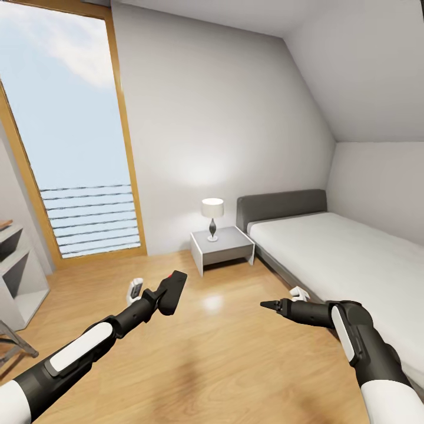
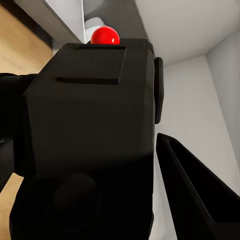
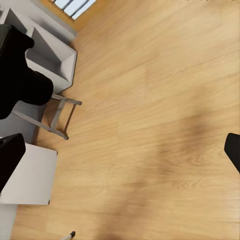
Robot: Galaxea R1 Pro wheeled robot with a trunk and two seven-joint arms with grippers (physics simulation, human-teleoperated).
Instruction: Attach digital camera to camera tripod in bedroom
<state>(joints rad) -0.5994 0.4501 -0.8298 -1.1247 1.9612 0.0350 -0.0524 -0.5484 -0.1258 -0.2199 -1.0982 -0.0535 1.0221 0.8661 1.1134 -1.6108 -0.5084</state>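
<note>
My left gripper [image 1: 159, 298] is shut on the digital camera [image 1: 172, 291], a small black box with a red dot on top, and holds it above the wood floor left of centre. Up close the camera [image 2: 90, 135] stands between the fingers [image 2: 200, 200]. A chair's silver-grey legs [image 1: 15, 344] poke in at the lower left edge, beside the shelf; the same legs [image 3: 55, 112] show on the floor in the right wrist view. My right gripper [image 1: 270, 305] hangs open and empty at the right, pointing left, its fingertips [image 3: 10, 157] far apart.
A white bed [image 1: 347, 253] with a grey headboard fills the right side. A white nightstand [image 1: 222, 250] with a small lamp [image 1: 212, 218] stands by the far wall. A tall window [image 1: 70, 135] and a white cube shelf [image 1: 17, 277] are at the left.
</note>
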